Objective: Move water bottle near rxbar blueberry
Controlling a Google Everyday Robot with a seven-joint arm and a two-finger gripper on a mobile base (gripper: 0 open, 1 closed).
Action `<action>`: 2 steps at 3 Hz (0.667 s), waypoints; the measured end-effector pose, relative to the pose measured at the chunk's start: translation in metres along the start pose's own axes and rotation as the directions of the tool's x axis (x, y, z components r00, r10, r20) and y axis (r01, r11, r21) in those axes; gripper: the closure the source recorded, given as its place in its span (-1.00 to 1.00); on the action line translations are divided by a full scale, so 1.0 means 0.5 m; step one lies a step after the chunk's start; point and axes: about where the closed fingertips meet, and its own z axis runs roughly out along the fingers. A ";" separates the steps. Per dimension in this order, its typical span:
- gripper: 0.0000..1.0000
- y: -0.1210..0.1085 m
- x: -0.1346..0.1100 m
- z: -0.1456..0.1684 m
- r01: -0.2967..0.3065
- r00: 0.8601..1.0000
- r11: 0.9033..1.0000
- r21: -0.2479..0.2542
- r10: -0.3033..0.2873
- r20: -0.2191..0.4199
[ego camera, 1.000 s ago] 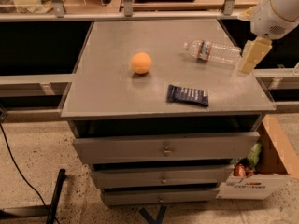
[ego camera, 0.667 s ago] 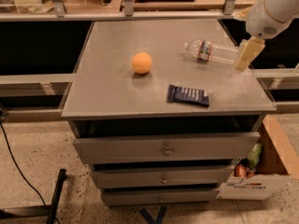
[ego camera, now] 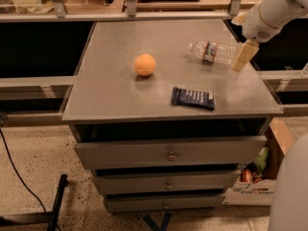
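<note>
The water bottle [ego camera: 213,52] lies on its side on the grey cabinet top [ego camera: 110,90], at the back right, white cap pointing left. The rxbar blueberry [ego camera: 193,98] lies flat near the front edge, in front of the bottle and a little left of it. My gripper [ego camera: 243,56] hangs from the white arm at the upper right, just right of the bottle's base end, its tan finger pointing down toward the surface. It holds nothing that I can see.
An orange ball [ego camera: 145,64] sits left of centre on the top. Drawers [ego camera: 168,153] are below the front edge. A cardboard box [ego camera: 260,177] with items stands on the floor at the right. A black cable [ego camera: 19,177] runs along the floor left.
The gripper has moved left and slightly down, closer to the bottle's base end. The bottle, bar and ball have not moved.
</note>
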 end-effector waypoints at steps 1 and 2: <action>-1.00 -0.013 0.001 0.036 -0.018 1.000 1.000 -0.010 0.018 0.025; -1.00 -0.020 0.008 0.064 -0.034 0.998 0.999 -0.014 0.034 0.049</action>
